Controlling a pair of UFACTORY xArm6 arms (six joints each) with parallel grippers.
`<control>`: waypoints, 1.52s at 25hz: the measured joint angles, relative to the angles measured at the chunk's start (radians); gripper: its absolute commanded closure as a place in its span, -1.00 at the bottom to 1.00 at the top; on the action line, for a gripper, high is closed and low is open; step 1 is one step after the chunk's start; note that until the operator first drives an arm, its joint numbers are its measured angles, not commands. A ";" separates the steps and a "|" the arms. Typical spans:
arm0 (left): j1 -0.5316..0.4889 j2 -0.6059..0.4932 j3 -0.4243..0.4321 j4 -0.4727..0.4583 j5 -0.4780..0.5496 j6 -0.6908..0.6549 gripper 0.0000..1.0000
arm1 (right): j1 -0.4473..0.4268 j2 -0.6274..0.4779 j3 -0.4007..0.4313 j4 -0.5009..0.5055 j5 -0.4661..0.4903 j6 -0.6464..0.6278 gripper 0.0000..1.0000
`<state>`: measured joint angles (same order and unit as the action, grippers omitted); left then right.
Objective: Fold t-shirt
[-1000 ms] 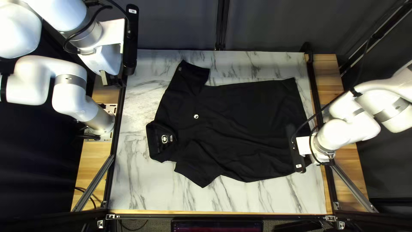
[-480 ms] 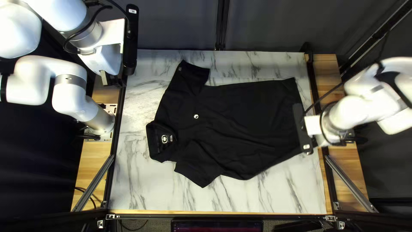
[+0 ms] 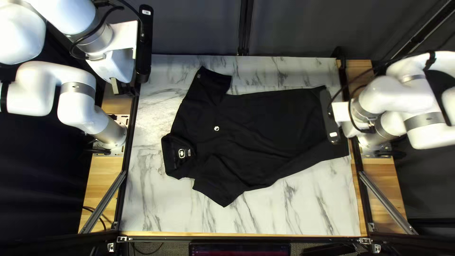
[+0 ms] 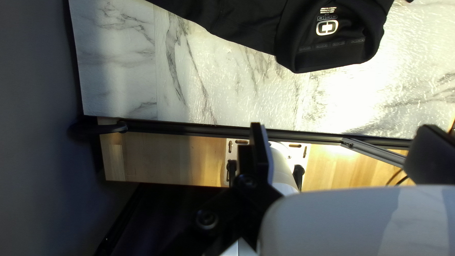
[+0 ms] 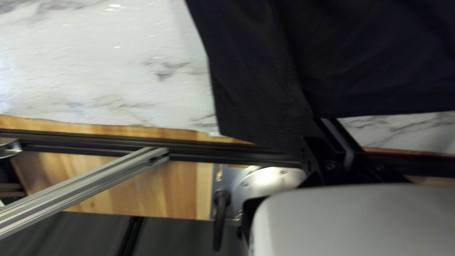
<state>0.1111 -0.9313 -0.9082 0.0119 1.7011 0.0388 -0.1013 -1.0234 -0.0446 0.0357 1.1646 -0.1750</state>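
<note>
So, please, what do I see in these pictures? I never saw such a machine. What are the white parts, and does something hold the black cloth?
The white parts are two robot arms at a marble table. One picture looks down from above; the other two come from a camera on each arm's wrist. A black shirt lies spread on the table. The right arm has its jaws shut on the shirt's edge at the right of the top left view. The left arm stands at the table's left side, its jaws open and empty.
</note>
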 measured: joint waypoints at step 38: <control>0.000 0.000 0.000 0.000 0.000 0.000 -1.00 | 0.170 -0.054 -0.439 -0.116 0.408 -0.012 -1.00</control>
<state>0.1111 -0.9313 -0.9082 0.0119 1.7011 0.0388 0.0689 -1.0769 -0.4837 -0.0805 1.5728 -0.1868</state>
